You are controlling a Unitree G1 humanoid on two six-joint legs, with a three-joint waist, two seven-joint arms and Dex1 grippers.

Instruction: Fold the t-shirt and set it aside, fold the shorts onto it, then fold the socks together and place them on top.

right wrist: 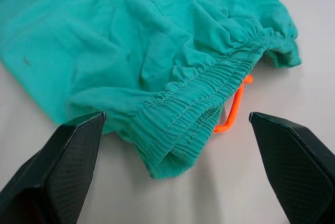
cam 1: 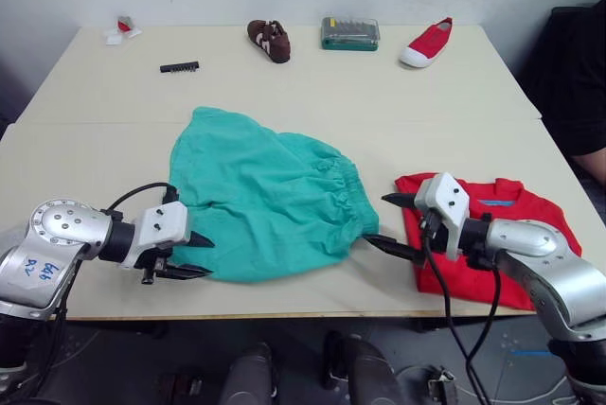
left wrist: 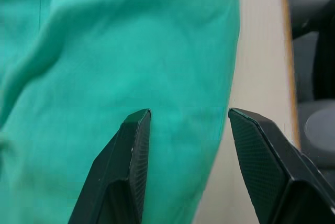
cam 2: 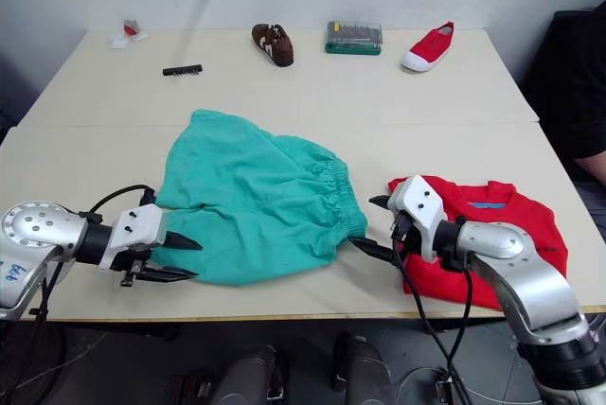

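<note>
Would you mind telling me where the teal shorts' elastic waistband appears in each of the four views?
Left eye view: waistband runs down the shorts' right edge, centre-right.
Right eye view: waistband sits just right of centre.
Left wrist view: plain teal cloth; no gathered band.
Right wrist view: waistband crosses the middle.
Shared landmark: the right end effector flanks the waistband's near corner.

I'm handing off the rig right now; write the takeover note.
Left gripper: open, at the shorts' near leg hem.
Right gripper: open, at the waistband corner, orange drawstring showing.
T-shirt: folded, set aside on the robot's right.
Shorts lie spread mid-table, not folded.
Left: fold the shorts onto the t-shirt, then the socks, which I can't locate.
</note>
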